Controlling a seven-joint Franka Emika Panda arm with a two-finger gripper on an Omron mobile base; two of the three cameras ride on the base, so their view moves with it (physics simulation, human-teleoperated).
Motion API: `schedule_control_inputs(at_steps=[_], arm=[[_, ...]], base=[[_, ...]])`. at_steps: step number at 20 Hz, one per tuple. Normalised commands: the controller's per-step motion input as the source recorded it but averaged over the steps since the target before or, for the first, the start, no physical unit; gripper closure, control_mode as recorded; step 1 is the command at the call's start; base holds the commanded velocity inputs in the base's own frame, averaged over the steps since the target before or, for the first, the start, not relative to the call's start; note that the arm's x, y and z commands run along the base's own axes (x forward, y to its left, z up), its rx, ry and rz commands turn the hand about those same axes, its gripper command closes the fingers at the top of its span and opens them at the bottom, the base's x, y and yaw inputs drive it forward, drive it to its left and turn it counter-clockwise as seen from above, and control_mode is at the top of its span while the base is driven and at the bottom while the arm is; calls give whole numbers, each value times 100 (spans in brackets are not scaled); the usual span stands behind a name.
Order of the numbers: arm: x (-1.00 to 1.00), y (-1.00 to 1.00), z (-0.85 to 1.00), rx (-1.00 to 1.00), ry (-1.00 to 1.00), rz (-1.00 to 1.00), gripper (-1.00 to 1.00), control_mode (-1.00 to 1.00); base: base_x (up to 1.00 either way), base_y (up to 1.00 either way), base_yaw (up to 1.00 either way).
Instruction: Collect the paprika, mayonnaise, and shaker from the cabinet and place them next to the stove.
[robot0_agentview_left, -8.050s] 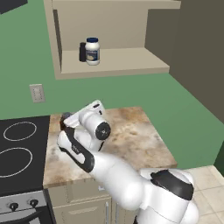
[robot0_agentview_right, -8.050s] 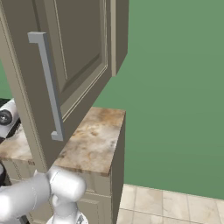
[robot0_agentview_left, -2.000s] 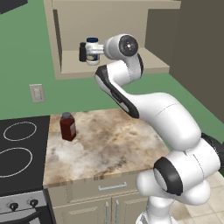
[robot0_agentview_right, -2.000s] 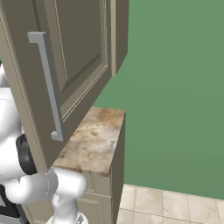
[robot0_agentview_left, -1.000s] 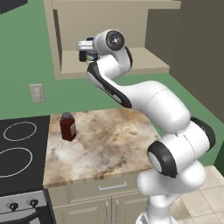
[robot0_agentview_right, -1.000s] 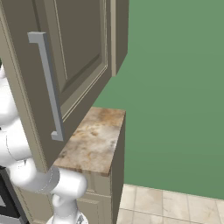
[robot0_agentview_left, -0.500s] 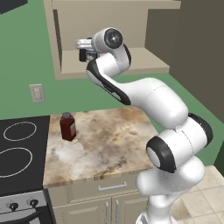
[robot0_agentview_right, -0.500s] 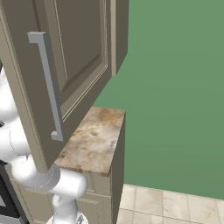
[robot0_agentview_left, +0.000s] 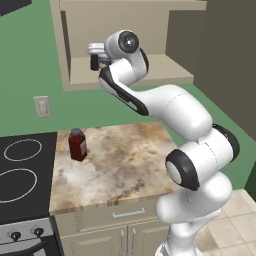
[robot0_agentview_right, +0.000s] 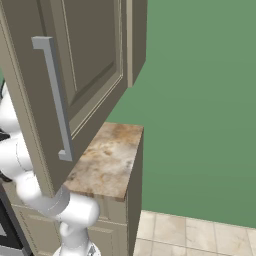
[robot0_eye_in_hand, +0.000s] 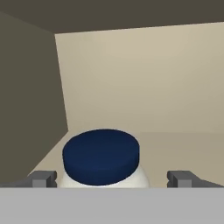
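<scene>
The mayonnaise (robot0_eye_in_hand: 101, 158), a white jar with a dark blue lid, stands on the shelf of the beige cabinet (robot0_agentview_left: 150, 70). My gripper (robot0_eye_in_hand: 113, 179) is open just above and in front of it, with one fingertip on each side of the lid. In the left base view my gripper (robot0_agentview_left: 96, 54) reaches into the cabinet's left part and covers most of the jar. The small black shaker (robot0_agentview_left: 94, 62) stands right beside it. The paprika (robot0_agentview_left: 76, 145) stands upright on the counter next to the black stove (robot0_agentview_left: 25, 175).
The marbled counter (robot0_agentview_left: 125, 160) runs right of the stove, with drawers and doors below. An open cabinet door with a long grey handle (robot0_agentview_right: 55, 100) hangs close on the right side. A wall outlet (robot0_agentview_left: 42, 106) sits under the cabinet.
The arm has risen from the counter, where the paprika now stands alone, into the cabinet. Over the last second the hand has edged slightly left toward the jar, jaws still wide.
</scene>
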Motion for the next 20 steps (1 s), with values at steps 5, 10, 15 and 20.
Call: schedule_control_inputs(at_steps=[5, 10, 15, 20], arm=[[19, 4, 0, 0, 2, 0, -100, -100], [22, 14, -2, 0, 3, 0, 100, -100], [3, 1, 0, 0, 1, 1, 100, -100], [-5, 0, 0, 0, -1, 0, 100, -100]], base=[[0, 0, 0], [0, 0, 0], [0, 0, 0], [0, 0, 0]])
